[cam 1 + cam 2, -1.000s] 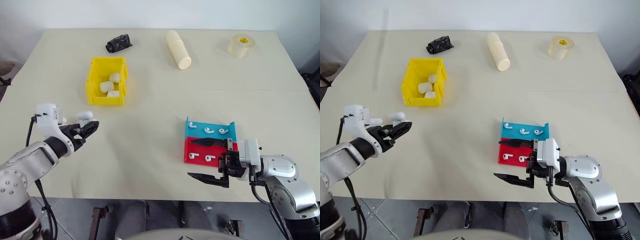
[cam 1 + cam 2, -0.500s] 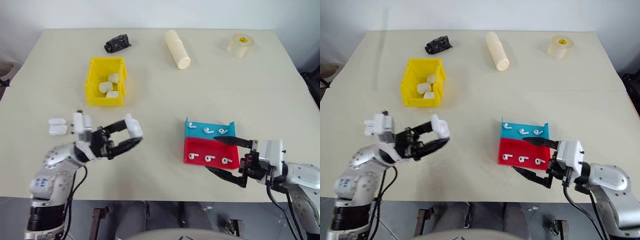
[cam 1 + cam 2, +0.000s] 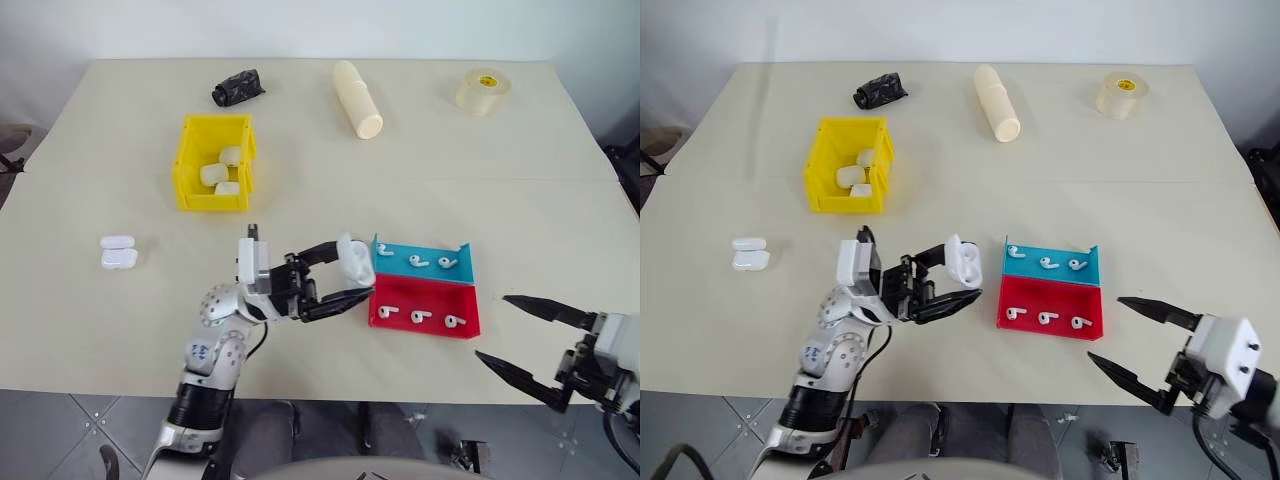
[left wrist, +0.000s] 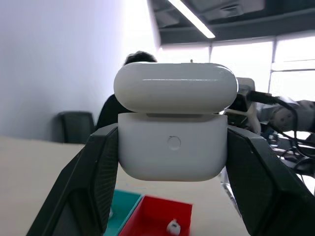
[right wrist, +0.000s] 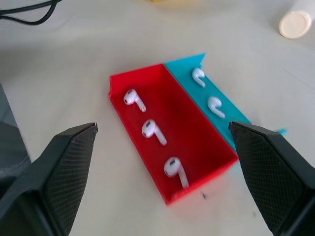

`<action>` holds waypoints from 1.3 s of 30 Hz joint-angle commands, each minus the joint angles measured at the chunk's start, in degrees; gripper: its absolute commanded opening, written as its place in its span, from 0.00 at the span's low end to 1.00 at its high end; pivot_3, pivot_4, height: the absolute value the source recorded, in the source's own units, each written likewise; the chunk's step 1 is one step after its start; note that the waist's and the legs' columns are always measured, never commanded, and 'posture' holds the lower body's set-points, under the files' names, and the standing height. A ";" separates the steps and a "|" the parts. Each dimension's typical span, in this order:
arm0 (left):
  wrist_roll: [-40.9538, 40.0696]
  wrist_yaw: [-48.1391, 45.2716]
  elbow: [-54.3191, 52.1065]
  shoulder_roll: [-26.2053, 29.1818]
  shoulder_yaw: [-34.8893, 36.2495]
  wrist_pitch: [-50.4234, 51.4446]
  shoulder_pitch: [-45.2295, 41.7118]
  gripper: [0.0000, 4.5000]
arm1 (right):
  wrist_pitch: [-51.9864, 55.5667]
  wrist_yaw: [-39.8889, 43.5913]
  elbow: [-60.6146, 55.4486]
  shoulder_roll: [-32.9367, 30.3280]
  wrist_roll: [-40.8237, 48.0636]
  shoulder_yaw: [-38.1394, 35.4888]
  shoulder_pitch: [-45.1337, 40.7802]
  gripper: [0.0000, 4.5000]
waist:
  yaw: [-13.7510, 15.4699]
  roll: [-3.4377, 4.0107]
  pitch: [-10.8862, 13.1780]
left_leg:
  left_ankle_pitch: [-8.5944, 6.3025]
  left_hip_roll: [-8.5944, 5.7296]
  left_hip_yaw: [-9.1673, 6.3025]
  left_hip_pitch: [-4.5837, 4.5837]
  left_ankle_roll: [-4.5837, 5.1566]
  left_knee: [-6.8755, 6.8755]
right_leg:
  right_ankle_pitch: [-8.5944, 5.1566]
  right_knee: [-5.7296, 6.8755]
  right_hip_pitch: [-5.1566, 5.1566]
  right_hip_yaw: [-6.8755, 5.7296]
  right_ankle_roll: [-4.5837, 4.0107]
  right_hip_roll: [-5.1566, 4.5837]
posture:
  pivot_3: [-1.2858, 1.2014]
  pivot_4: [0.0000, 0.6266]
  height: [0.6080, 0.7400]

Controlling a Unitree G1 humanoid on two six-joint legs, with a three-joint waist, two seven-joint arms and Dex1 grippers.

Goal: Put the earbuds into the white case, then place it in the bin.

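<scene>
Holding the white case (image 4: 172, 150) pinched between the left gripper (image 3: 335, 279)'s two fingers, lid wide open, I am keeping it just beside the red tray (image 3: 395, 299) and the blue tray (image 3: 390, 262), where the earbuds (image 5: 152, 130) are lying. My right gripper (image 3: 527, 338) is hanging with its jaws spread wide and nothing in them, off to the trays' far side from the case. I am judging that the lid is fully open and the case needs holding level before any bud goes in; the bin (image 3: 185, 165) is sitting well beyond the case.

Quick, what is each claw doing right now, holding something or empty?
Left claw: closed on the white case, lid wide open.
Right claw: wide open, holding nothing.
</scene>
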 commanded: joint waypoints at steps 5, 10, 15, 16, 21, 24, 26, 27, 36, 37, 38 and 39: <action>-2.66 -7.14 3.42 0.26 1.27 -3.30 -2.82 0.62 | 11.96 -3.55 -6.94 -5.21 2.36 -4.72 3.20 1.00 | -0.13 0.00 0.00 | 0.02 -0.02 0.00 0.00 0.04 0.02 | 0.01 0.00 0.01 0.02 0.01 -0.02 | 0.52 0.24 1.00; -2.48 -9.19 3.96 0.96 1.73 -4.27 -2.76 0.62 | 27.83 -10.04 -11.06 -16.60 9.08 -2.43 -4.86 1.00 | -0.07 -0.03 0.02 | 0.03 0.00 -0.07 -0.02 0.04 0.03 | 0.01 -0.02 0.01 0.00 0.02 -0.02 | 0.52 0.24 1.00; -1.43 -10.49 5.06 1.43 2.00 -6.37 -2.47 0.62 | 38.95 -15.89 -10.70 -26.04 13.22 6.06 -17.16 1.00 | 0.17 -0.04 0.02 | 0.05 0.06 -0.09 -0.06 0.08 0.07 | 0.03 -0.05 0.02 -0.02 0.06 -0.07 | 0.52 0.24 1.00; -1.45 -10.78 4.96 1.75 2.05 -6.45 -2.32 0.62 | 40.89 -16.63 -10.54 -27.41 13.90 8.00 -19.17 1.00 | 0.25 -0.05 0.03 | 0.05 0.05 -0.11 -0.08 0.08 0.06 | 0.03 -0.08 0.02 -0.06 0.05 -0.07 | 0.52 0.24 1.00; -1.44 -10.36 3.31 3.92 2.05 -5.59 -1.86 0.62 | 45.49 -18.51 -9.80 -33.59 11.04 19.75 -29.00 1.00 | 0.19 -0.05 0.03 | 0.03 0.10 -0.15 -0.18 0.12 0.05 | 0.04 -0.13 -0.04 -0.08 0.07 -0.15 | 0.52 0.24 1.00; -0.89 -10.33 2.60 5.27 1.71 -5.57 -1.61 0.62 | 44.83 -19.19 -8.40 -35.19 5.88 27.54 -34.19 1.00 | 0.09 -0.05 0.03 | 0.02 0.10 -0.14 -0.20 0.13 0.05 | 0.05 -0.16 -0.05 -0.08 0.09 -0.15 | 0.52 0.24 1.00; -0.74 -9.33 2.11 5.55 1.61 -5.37 -1.49 0.62 | 44.25 -19.00 -7.69 -35.85 2.41 31.58 -36.72 1.00 | 0.06 -0.05 0.03 | 0.02 0.10 -0.14 -0.20 0.13 0.05 | 0.05 -0.17 -0.06 -0.08 0.09 -0.13 | 0.52 0.24 1.00; -0.80 -8.91 1.89 5.56 1.62 -5.28 -1.47 0.62 | 43.73 -18.67 -7.38 -36.17 0.62 33.41 -37.83 1.00 | 0.05 -0.05 0.03 | 0.02 0.10 -0.14 -0.20 0.13 0.05 | 0.05 -0.17 -0.07 -0.08 0.09 -0.14 | 0.52 0.24 1.00; -0.88 -7.00 0.25 5.40 1.02 -4.70 -1.10 0.62 | 36.90 -11.28 -3.94 -38.78 -13.46 46.40 -46.33 1.00 | -0.06 -0.03 0.02 | 0.02 0.06 -0.11 -0.22 0.12 0.04 | 0.05 -0.15 -0.13 -0.06 0.10 -0.12 | 0.52 0.24 1.00; -0.86 -6.96 0.16 5.41 0.89 -4.74 -0.98 0.62 | 36.37 -10.45 -3.51 -38.71 -14.60 47.24 -46.96 1.00 | -0.05 -0.03 0.02 | 0.02 0.08 -0.11 -0.22 0.12 0.04 | 0.05 -0.15 -0.13 -0.05 0.09 -0.12 | 0.52 0.24 1.00; -0.80 -6.92 0.11 5.43 0.79 -4.80 -0.88 0.62 | 36.00 -9.75 -3.16 -38.55 -15.59 47.89 -47.45 1.00 | -0.06 -0.03 0.02 | 0.02 0.09 -0.11 -0.22 0.12 0.04 | 0.05 -0.15 -0.13 -0.05 0.10 -0.13 | 0.52 0.24 1.00; -0.81 -6.76 0.02 5.39 0.75 -4.78 -0.79 0.62 | 35.58 -9.18 -2.80 -38.30 -16.64 48.60 -47.97 1.00 | -0.06 -0.03 0.02 | 0.02 0.10 -0.11 -0.22 0.12 0.04 | 0.05 -0.15 -0.13 -0.05 0.10 -0.13 | 0.52 0.24 1.00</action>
